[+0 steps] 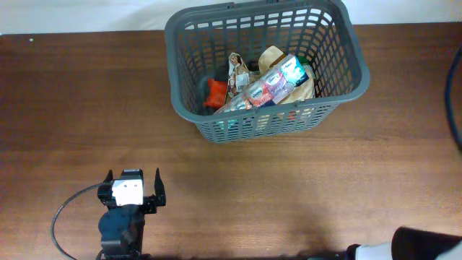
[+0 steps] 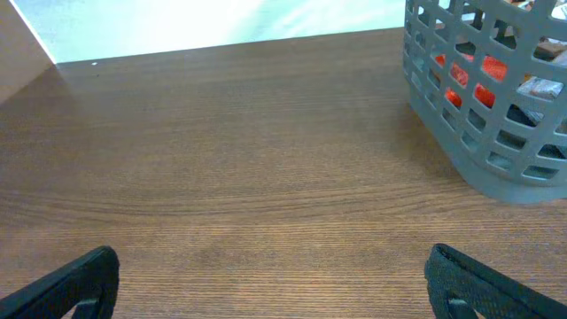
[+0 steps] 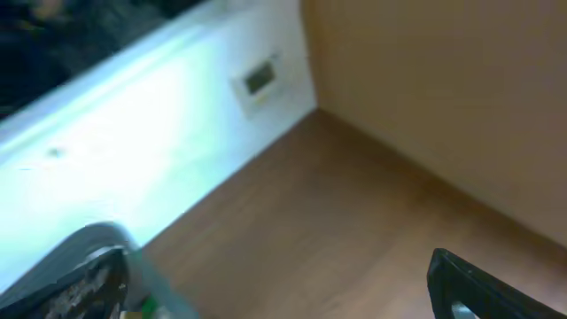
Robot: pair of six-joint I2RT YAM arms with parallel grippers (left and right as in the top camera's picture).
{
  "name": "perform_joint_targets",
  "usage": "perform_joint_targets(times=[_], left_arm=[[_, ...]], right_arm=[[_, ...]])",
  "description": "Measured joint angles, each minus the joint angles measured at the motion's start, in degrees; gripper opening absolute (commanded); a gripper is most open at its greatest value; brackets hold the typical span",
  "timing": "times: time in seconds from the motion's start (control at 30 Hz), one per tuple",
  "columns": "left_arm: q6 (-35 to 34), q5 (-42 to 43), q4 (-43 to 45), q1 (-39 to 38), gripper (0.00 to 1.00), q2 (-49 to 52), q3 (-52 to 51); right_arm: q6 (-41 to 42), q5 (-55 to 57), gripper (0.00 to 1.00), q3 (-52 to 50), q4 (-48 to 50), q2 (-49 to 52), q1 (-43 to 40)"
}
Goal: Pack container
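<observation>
The dark grey slotted container (image 1: 186, 108) stands at the far middle of the table. It holds a red packet (image 1: 216, 92), a clear pack of colourful tubs (image 1: 274, 85), a tan item (image 1: 271, 56) and a small printed packet (image 1: 237, 68). My left gripper (image 1: 133, 189) is open and empty at the near left, well away from the container. In the left wrist view its fingers (image 2: 275, 283) are spread over bare wood, with the container (image 2: 478, 133) at the far right. My right gripper (image 3: 283, 301) is open and empty in a blurred view.
Brown wooden table (image 1: 86, 108). Part of the right arm (image 1: 426, 244) shows at the near right edge. A black cable (image 1: 453, 94) hangs at the right edge. The right wrist view shows a white wall (image 3: 133, 115) and a blurred grey shape (image 3: 71, 257) at lower left.
</observation>
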Motion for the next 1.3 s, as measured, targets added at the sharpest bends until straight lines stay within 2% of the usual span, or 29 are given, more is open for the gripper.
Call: perform_joint_targets(times=[0.13,0.3,0.4,0.67,0.83,1.03,1.3], left_arm=[[0.0,0.0,0.0,0.0,0.99,-0.02,0.0],[0.0,0.0,0.0,0.0,0.99,-0.09,0.0],[0.0,0.0,0.04,0.0,0.99,-0.13,0.0],[0.0,0.0,0.17,0.0,0.99,-0.24,-0.11],[0.0,0.0,0.2,0.0,0.99,-0.24,-0.22],[0.0,0.0,0.2,0.0,0.99,-0.24,-0.22],[0.0,0.0,0.17,0.0,0.99,-0.28,-0.26]], right_arm=[[-0.13,0.46,0.99,-0.22,0.04,-2.97,3.87],[0.87,-3.32,0.99,-10.73,2.56,-11.85,5.97],[1.29,-6.01,0.99,-24.63,10.21,-20.04,5.97],[1.42,-8.09,0.99,-67.41,39.56,-39.71,6.12],[-0.9,-10.19,0.99,-88.08,52.52,-49.7,6.14],[-5.7,-13.07,0.99,-105.15,61.79,-61.61,6.14],[-11.43,-17.49,0.99,-120.8,68.32,-71.97,6.14]])
